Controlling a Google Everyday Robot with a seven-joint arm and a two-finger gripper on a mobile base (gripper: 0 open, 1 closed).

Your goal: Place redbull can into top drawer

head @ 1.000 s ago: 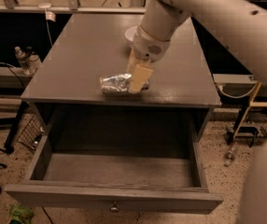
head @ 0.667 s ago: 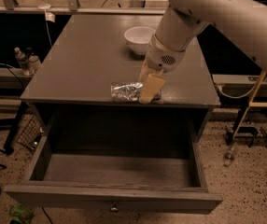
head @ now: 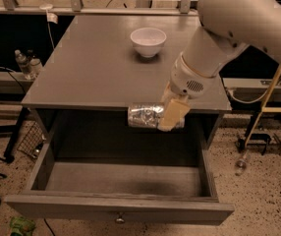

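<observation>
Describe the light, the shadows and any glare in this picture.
Camera view: dim, warm light; the redbull can glints, held by the gripper above the open top drawer; a soft dark shadow lies on the drawer floor beneath them; the white bowl is the brightest thing on the table.

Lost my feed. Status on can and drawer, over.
Gripper shut on redbull can, held sideways at tabletop front edge. Top drawer open below. White bowl behind, not in the way.

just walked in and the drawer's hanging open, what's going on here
The robot arm's tool grips a silver can, held sideways at the front edge of the table, over the open top drawer. The can is not in the drawer yet. A white bowl sits farther back on the table.
</observation>
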